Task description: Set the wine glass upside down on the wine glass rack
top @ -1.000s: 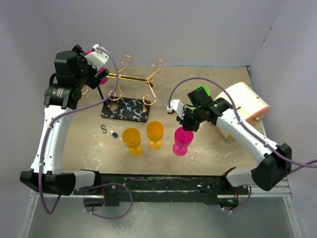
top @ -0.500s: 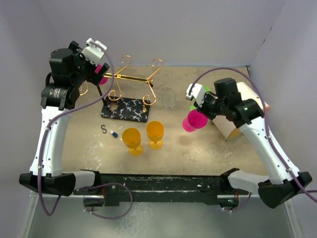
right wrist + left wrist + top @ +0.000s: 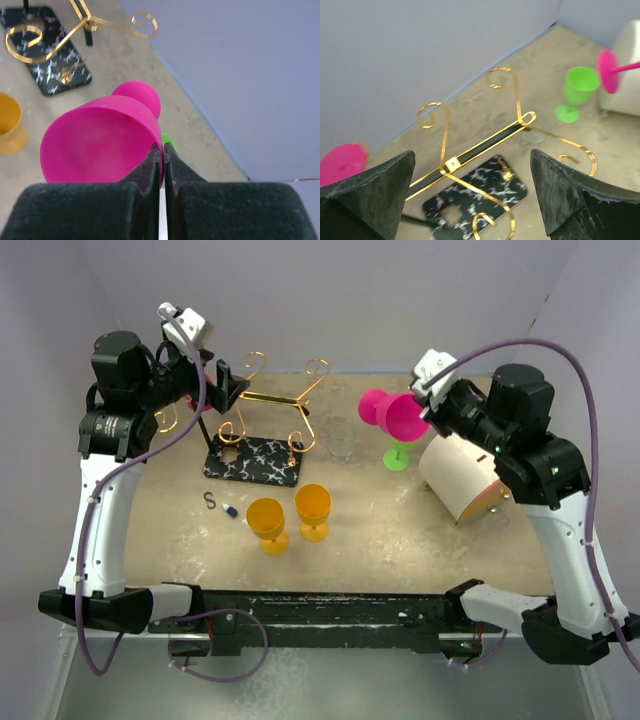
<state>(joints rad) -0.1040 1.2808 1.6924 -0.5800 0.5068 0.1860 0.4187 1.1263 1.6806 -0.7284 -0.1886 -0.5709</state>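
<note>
Right gripper (image 3: 162,150) has its jaws pinched nearly together on the thin rim wall of the pink wine glass (image 3: 395,412). The glass is up in the air right of the wine glass rack (image 3: 272,398), well apart from it, lying roughly horizontal with its foot aimed left at the rack and its mouth back toward the wrist. A rim grip makes sense: it leaves stem and foot bare, and that is the part that has to slide between the gold wire arms. It's only half tipped, so it probably needs more wrist roll before it hangs mouth down. Left gripper (image 3: 230,385) is just above the rack's left end, jaws spread wide, holding nothing. It is still moving, maybe to steady the stand. Left wrist view shows a pink disc (image 3: 340,165) at that left end, likely the foot of another glass hung there, but the rest is hidden, so can't confirm. The right-hand curled arms look free. In the way: a clear glass (image 3: 342,440) stands just beside the rack's right arm, and a green glass (image 3: 581,86) stands upright on the table below the carried glass; a low approach could clip either. Two yellow glasses (image 3: 290,516) stand in front of the marbled black base (image 3: 255,460), off the likely path. A beige cylinder (image 3: 470,480) lies on its side under the right arm. A small hook (image 3: 209,500) lies near the base, irrelevant.
</note>
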